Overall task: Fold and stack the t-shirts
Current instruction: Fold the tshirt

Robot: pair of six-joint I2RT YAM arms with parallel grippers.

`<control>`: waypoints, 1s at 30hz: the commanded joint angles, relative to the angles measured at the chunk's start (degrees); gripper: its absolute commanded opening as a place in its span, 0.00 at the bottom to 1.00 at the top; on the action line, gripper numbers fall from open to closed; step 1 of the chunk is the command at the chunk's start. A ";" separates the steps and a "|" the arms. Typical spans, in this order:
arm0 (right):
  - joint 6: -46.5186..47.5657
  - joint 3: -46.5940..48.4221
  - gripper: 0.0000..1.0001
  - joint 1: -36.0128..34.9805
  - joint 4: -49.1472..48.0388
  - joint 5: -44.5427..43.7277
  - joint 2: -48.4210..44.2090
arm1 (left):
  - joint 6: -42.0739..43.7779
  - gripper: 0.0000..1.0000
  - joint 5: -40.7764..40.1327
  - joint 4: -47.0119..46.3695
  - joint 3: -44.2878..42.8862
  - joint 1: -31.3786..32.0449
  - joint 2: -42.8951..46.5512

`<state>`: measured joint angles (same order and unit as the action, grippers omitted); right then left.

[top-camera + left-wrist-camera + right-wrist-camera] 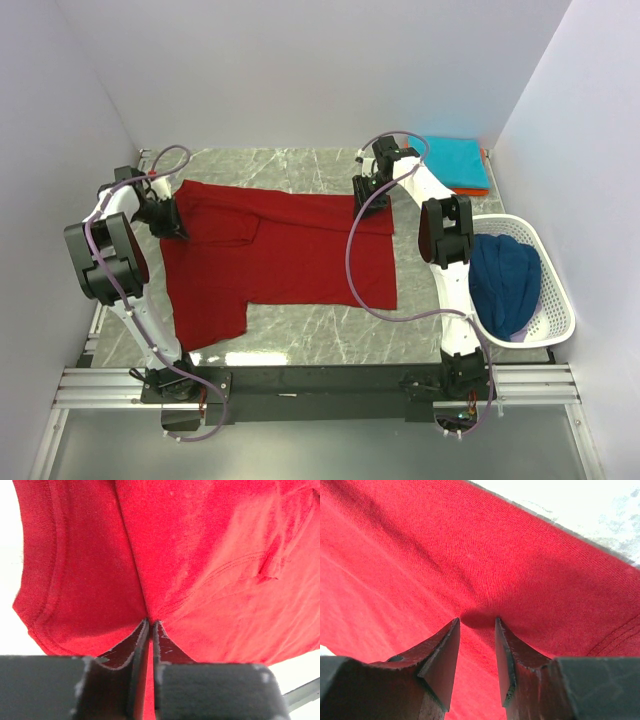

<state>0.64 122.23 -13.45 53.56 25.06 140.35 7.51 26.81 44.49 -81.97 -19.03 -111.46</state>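
Found red shirt [290, 250] spread mostly flat on mid table [300, 340], long side running left to right, one part jutting toward the near edge at left. Noted a doubled-over flap along its far-left part.

Found left gripper [165, 218] at the shirt's far-left edge. In left wrist view, saw fingers [137, 640] pressed nearly together with a thin layer of red cloth nipped between the tips, and hem and seam stitching fanning away from the pinch. Logged as clenched on red shirt.

Found right gripper [368, 192] at the shirt's far-right corner. In right wrist view, saw fingers [445, 650] standing partly apart, red cloth seen through the gap and a dark shadow at the tips. Read as part open over red shirt, holding nothing. Saw pale table beyond the cloth edge.

Spotted teal shirt [455, 162] folded in the far-right corner, just beyond right gripper, with a sliver of orange shirt [472, 192] peeking from under it. Spotted navy shirt [503, 280] heaped in white basket [556, 300] at the right edge, beside right arm.
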 commanded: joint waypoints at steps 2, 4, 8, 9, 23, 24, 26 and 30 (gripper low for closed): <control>-0.03 -0.33 0.42 0.36 -0.65 -0.98 -0.08 | 0.58 0.15 -0.97 1.12 -2.93 0.13 0.63; -0.12 0.11 0.42 0.36 -0.56 -0.98 0.09 | 0.67 0.16 -0.53 1.56 -3.19 0.04 -0.07; -0.12 0.11 0.42 0.36 -0.39 -0.98 0.01 | 0.49 0.11 0.26 1.56 -3.19 0.04 -0.25; 0.06 0.11 0.42 0.36 -0.30 -1.06 0.01 | 0.49 0.10 0.52 1.74 -3.19 0.13 -0.34; 0.06 0.20 0.42 0.53 -0.30 -0.89 0.10 | -0.92 0.29 -3.87 0.51 -1.96 0.13 -2.45; -0.03 0.11 0.42 0.53 -0.30 -0.89 0.18 | -0.92 0.29 -3.69 0.51 -1.96 0.13 -2.88; 0.06 0.11 0.42 0.45 -0.30 -0.89 0.27 | -0.92 0.28 -3.34 0.34 -2.05 0.30 -3.06; 0.15 -0.42 0.42 0.53 -0.47 -0.98 0.18 | -1.00 0.27 -2.47 0.25 -2.22 0.57 -3.24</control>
<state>0.64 122.23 -13.34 53.58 25.10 140.35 6.87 23.64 45.23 -83.02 -18.98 -114.85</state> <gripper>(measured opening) 0.419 0.276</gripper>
